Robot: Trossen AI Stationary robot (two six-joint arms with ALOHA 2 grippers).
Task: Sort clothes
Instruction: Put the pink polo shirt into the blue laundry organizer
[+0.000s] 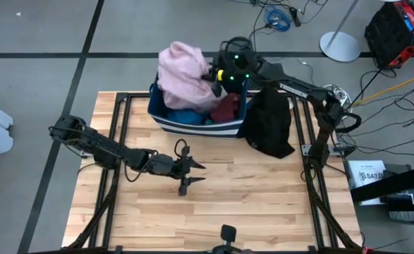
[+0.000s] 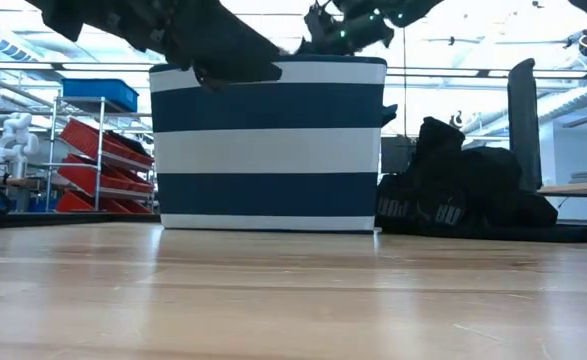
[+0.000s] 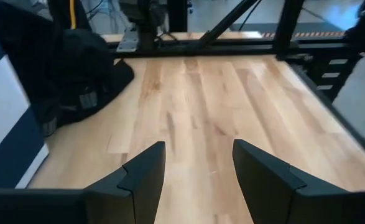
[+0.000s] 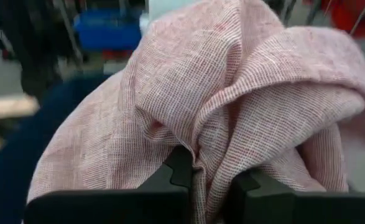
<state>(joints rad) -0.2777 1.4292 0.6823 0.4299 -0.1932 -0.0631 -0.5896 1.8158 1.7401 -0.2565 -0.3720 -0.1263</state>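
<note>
A pale pink garment is bunched up above the far left part of the dark blue bin with white stripes. My right gripper is over the bin, shut on that garment. A maroon garment and a bright blue one lie inside the bin. A black garment lies heaped on the table against the bin's right side. My left gripper hovers open over bare wood in front of the bin, with nothing between its fingers. My right gripper pinches a bunched fold of the pink garment between its two fingers, several layers as it looks. The fingers come nearly level from the table's right side. The cloth billows slack beyond the fingers, over the bin; its lower end is hidden.
The bin stands at the table's far middle, with the black heap to its right. Dark frame rails run along the table's left and right sides. Bare wood spreads in front of the bin.
</note>
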